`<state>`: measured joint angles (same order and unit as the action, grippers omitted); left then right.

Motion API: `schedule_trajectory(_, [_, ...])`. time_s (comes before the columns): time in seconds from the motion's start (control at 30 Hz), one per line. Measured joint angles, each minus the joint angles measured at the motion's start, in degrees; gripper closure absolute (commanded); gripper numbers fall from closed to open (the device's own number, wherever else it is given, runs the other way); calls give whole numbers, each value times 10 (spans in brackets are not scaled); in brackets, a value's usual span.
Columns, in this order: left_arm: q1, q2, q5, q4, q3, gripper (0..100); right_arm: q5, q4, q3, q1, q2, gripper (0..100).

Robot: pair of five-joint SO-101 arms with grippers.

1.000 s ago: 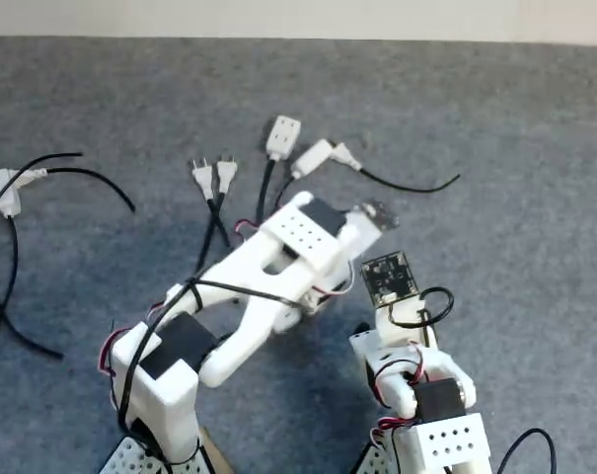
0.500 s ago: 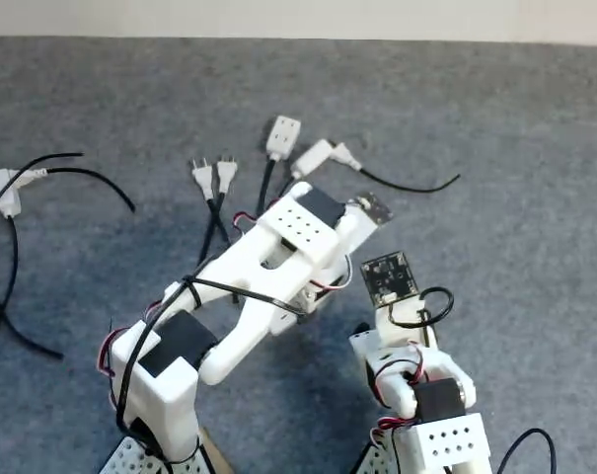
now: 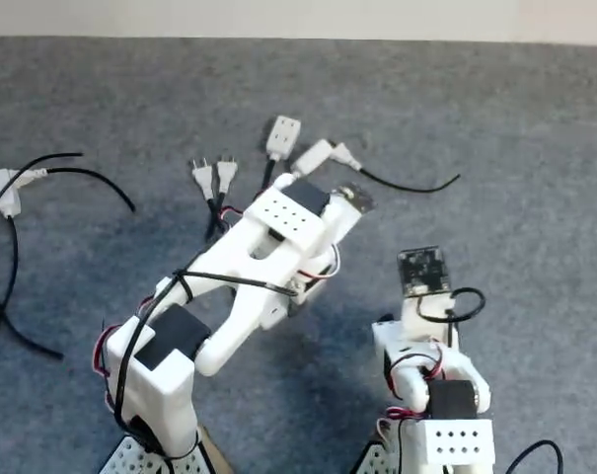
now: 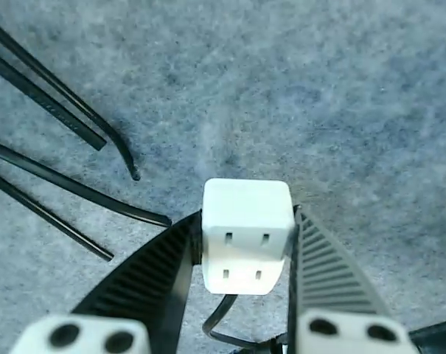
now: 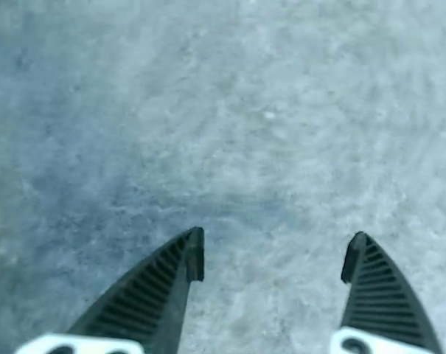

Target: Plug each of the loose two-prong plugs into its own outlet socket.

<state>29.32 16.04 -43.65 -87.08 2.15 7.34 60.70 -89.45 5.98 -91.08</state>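
Left wrist view: the left pincer (image 4: pixel 246 221) is part open around a white outlet socket (image 4: pixel 246 203), one jaw against each side and its slotted face turned up toward the camera. It sits just above the grey table (image 4: pixel 340 96), with black cords (image 4: pixel 68 122) lying beside it. In the high view, two loose two-prong plugs (image 3: pixel 213 174) lie side by side on the far part of the table, left of that arm's wrist. The right pincer (image 5: pixel 276 236) hangs with jaws apart over bare table, near and to the right.

The step will likely go best if the socket is held steady and level. A plug should be gripped by its body, leaving the prongs free. The prongs should be lined up square with one pair of slots and pushed straight in; a tilted approach could jam or twist the socket out of the grip.
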Motion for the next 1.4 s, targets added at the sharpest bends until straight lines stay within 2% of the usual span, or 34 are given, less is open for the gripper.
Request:
schedule_trajectory(0.17, [3, 0, 0, 0, 0, 698, -4, 7, 10, 3, 0, 705])
schedule_trajectory(0.47, [-5, 0, 2, 0, -2, 695, -4, 11, 20, 9, 0, 705])
schedule_trajectory(0.6, [-62, 0, 35, 0, -46, 695, 1, 12, 20, 9, 0, 705])
schedule_trajectory(0.77, [-200, -2, 169, -1, -136, 695, 4, 12, 20, 9, 0, 705])
schedule_trajectory(0.9, [-300, -2, 255, -2, -156, 695, 30, 12, 20, 10, 0, 705])
schedule_trajectory(1.1, [-396, 13, 331, 4, -161, 695, 36, 12, 89, 68, 18, 705])
schedule_trajectory(1.23, [-414, 15, 344, 41, -161, 694, 32, 12, 204, 92, 146, 705])
schedule_trajectory(1.4, [-383, 36, 331, 110, -164, 694, -28, -4, 340, 98, 353, 705])
